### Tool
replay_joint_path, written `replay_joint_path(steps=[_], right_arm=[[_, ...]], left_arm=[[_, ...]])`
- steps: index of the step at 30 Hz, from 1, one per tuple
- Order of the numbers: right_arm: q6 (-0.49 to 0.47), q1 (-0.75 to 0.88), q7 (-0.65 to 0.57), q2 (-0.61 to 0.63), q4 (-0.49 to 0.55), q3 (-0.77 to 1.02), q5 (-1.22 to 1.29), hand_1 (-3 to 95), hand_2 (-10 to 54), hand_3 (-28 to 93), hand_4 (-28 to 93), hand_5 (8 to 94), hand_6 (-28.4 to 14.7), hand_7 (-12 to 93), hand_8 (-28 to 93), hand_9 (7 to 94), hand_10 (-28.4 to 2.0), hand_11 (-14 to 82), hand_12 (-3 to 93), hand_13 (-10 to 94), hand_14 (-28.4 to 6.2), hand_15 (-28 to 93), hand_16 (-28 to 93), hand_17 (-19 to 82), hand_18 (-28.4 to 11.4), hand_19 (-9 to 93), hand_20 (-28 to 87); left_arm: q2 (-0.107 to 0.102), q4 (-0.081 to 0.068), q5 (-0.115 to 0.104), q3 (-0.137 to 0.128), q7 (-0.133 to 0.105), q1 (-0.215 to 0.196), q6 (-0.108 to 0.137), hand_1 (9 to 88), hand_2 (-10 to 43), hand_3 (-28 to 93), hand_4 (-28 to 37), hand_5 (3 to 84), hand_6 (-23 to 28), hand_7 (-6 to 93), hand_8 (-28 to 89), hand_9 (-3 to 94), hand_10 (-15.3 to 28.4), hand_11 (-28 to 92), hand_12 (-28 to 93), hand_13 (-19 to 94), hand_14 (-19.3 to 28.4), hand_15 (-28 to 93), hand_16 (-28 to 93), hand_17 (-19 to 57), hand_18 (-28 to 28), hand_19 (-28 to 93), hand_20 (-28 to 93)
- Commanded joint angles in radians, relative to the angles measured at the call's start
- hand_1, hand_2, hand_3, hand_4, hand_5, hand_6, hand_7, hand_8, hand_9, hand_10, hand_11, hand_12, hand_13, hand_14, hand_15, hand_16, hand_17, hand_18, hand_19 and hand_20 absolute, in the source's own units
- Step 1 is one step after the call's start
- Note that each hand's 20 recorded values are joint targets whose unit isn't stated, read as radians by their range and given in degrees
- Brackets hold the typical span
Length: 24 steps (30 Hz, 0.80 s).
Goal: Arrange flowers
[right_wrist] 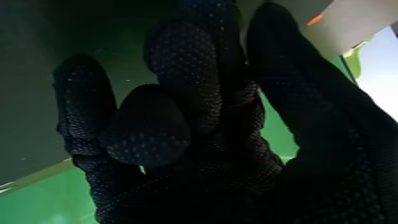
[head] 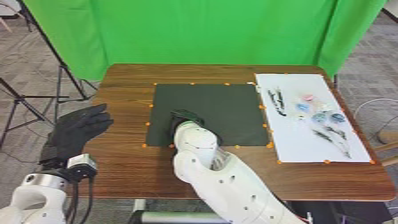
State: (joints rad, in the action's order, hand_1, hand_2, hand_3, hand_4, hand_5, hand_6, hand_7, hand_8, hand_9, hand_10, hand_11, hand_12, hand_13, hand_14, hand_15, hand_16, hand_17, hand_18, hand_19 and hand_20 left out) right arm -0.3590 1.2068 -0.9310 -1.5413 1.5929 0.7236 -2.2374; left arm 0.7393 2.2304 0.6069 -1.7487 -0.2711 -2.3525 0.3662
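Above the worktop [head: 124, 172]'s dark mat [head: 235, 132], the right hand [head: 185, 118], whether pinching anything I can't tell, at the left edge the left hand [head: 78, 129], loosely open, toward the right edge flowers [head: 337, 118] on a white sheet [head: 306, 150].

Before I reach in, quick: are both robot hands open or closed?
Left hand: open, nothing in it.
Right hand: closed, fingers curled, whether it holds anything I can't tell.

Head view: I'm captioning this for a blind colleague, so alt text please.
Robot's right hand over a black mat on a wooden table; blue and pink flowers on a white sheet at right; open left hand at the table's left edge.
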Motion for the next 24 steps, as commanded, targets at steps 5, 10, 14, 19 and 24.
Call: replay_joint_path(steps=[5, 10, 14, 19, 24], right_arm=[[0.055, -0.103, 0.007, 0.114, 0.081, -0.104, 0.049, 33.8, -3.7, 76, -20, 79.1, -7.0, 39, -6, 82.0, -17.2, 49.0, 27.9, 81, -9.8, 74, 28, 43, -26.1, 93, 3], [0.097, -0.162, 0.092, 0.222, 0.179, -0.156, -0.061, 32.4, -3.5, 76, -20, 78.2, -7.8, 38, -8, 81.1, -17.9, 48.0, 26.6, 79, -10.6, 74, 27, 42, -26.7, 93, 0], [0.051, -0.19, 0.129, 0.281, 0.231, -0.158, -0.107, 31.3, -3.6, 76, -20, 78.1, -8.5, 39, -8, 80.3, -18.5, 49.0, 27.1, 79, -11.0, 75, 28, 42, -27.3, 93, 0], [0.087, -0.118, 0.173, 0.425, 0.359, -0.051, -0.11, 29.7, -1.8, 75, -20, 75.0, -9.8, 39, -8, 76.0, -20.4, 51.3, 27.9, 76, -13.0, 76, 29, 41, -28.1, 92, -2], [0.191, 0.07, 0.186, 0.604, 0.486, 0.149, -0.033, 29.5, -0.2, 75, -20, 69.0, -10.9, 37, -9, 69.2, -23.2, 49.1, 25.3, 70, -16.1, 75, 25, 38, -28.2, 90, -9]], left_arm=[[-0.008, 0.037, -0.025, -0.074, -0.059, -0.133, 0.03, 28.0, 9.5, 79, -13.7, 46.8, 14.7, 12.3, -8, 39.7, 22.5, 36, 10, 29, 28.4, 59, -12, -8.5, 21.5, 59, 17], [-0.004, 0.054, -0.044, -0.11, -0.105, -0.213, 0.054, 27.8, 9.6, 79, -13.6, 46.9, 14.7, 12.2, -8, 39.9, 22.5, 36, 10, 30, 28.4, 59, -12, -8.5, 21.5, 59, 17], [-0.002, 0.062, -0.056, -0.114, -0.125, -0.245, 0.063, 27.8, 9.6, 79, -13.6, 46.9, 14.6, 12.3, -8, 40.0, 22.5, 37, 10, 30, 28.4, 60, -12, -8.5, 21.5, 59, 17], [-0.001, 0.056, -0.038, -0.096, -0.127, -0.241, 0.06, 27.8, 9.6, 79, -13.7, 46.9, 14.6, 12.5, -8, 40.0, 22.5, 37, 10, 30, 28.4, 60, -12, -8.4, 21.5, 59, 17], [0.016, 0.064, 0.068, -0.11, -0.083, -0.255, 0.092, 27.6, 9.4, 79, -13.7, 47.0, 14.5, 13.0, -8, 40.2, 22.6, 38, 10, 30, 28.4, 61, -12, -8.4, 21.5, 59, 17]])
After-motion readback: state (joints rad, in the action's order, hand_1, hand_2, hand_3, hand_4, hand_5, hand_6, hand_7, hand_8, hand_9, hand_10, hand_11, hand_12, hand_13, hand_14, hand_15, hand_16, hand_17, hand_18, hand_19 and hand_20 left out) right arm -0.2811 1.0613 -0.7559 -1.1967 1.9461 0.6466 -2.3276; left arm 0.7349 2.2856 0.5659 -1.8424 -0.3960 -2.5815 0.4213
